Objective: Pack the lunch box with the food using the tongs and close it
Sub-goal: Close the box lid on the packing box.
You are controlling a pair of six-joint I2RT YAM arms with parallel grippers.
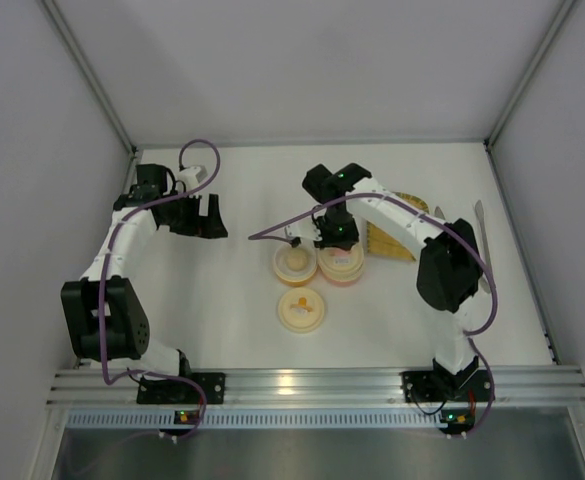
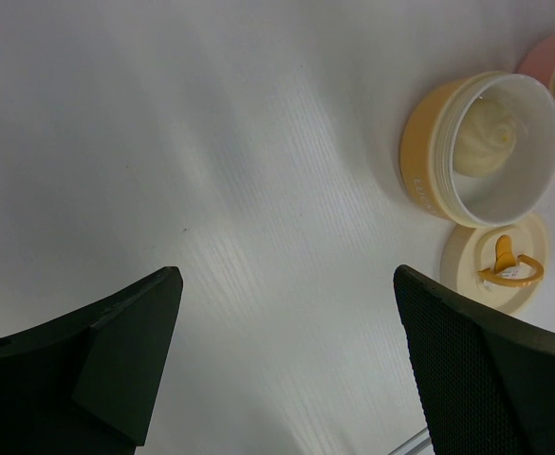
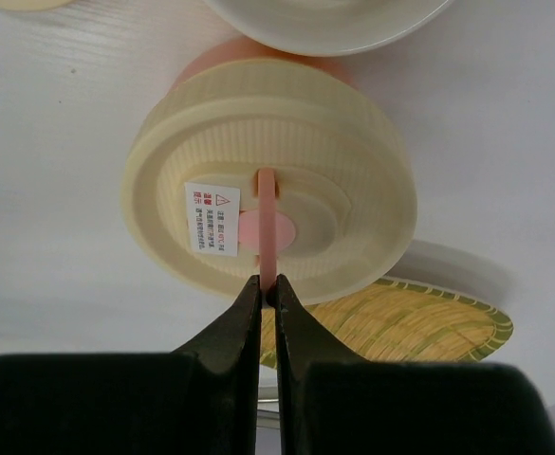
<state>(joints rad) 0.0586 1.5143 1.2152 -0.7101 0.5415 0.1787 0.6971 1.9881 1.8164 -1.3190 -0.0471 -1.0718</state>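
Note:
The lunch box is two round tubs side by side. The cream-yellow tub (image 1: 294, 262) (image 2: 476, 142) stands uncovered with a whitish ball of food (image 2: 488, 136) inside. Its cream lid (image 1: 301, 308) (image 2: 495, 261), with an orange handle, lies flat on the table in front of it. My right gripper (image 1: 336, 236) (image 3: 268, 284) is shut on the thin pink handle of the other cream lid (image 3: 268, 180), held over the pink tub (image 1: 341, 268) (image 3: 211, 62); whether it is seated I cannot tell. My left gripper (image 1: 210, 216) (image 2: 286, 275) hangs open and empty, left of the tubs. The tongs (image 1: 480, 222) lie at the far right.
A flat yellow ribbed tray (image 1: 392, 238) (image 3: 400, 327) lies just right of the pink tub, partly under my right arm. White walls close the table at the back and both sides. A metal rail (image 1: 312, 385) runs along the near edge.

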